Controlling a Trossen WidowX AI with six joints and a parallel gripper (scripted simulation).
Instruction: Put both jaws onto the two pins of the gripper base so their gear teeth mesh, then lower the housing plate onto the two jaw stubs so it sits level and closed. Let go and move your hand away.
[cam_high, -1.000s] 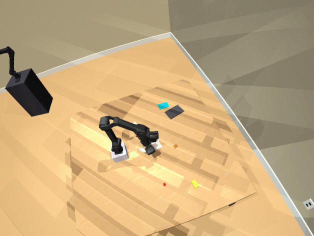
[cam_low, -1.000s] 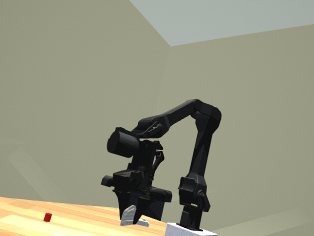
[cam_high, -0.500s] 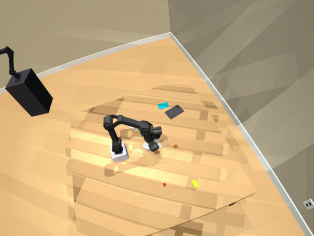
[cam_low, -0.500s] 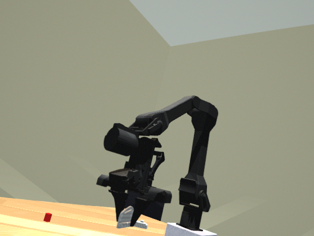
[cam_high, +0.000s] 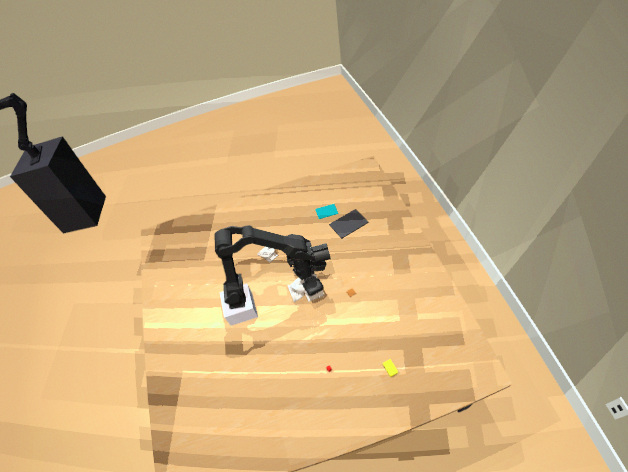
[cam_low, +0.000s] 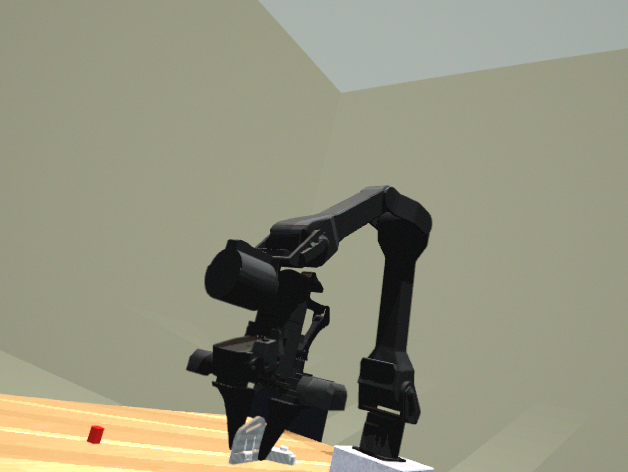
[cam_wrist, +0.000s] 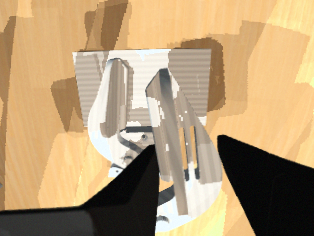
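My gripper (cam_wrist: 186, 146) (cam_low: 246, 451) is shut on one pale grey jaw (cam_wrist: 170, 145) (cam_low: 248, 437), which has long slots and stands tilted between the black fingers. The pale ribbed gripper base (cam_wrist: 192, 65) lies beneath and beyond it in the wrist view. The other jaw (cam_wrist: 117, 95) is at the base's left side, apart from the held jaw's upper end. Small round details show between the jaws, but the near finger partly hides this area, and tooth contact cannot be told. A white part (cam_high: 267, 252), which looks like the housing plate, lies behind the arm.
A cyan block (cam_high: 326, 211) and a dark slab (cam_high: 348, 223) lie at the back. A small orange piece (cam_high: 351, 292) is right of the gripper. A red block (cam_high: 328, 368) (cam_low: 95, 434) and a yellow block (cam_high: 390, 367) lie towards the front.
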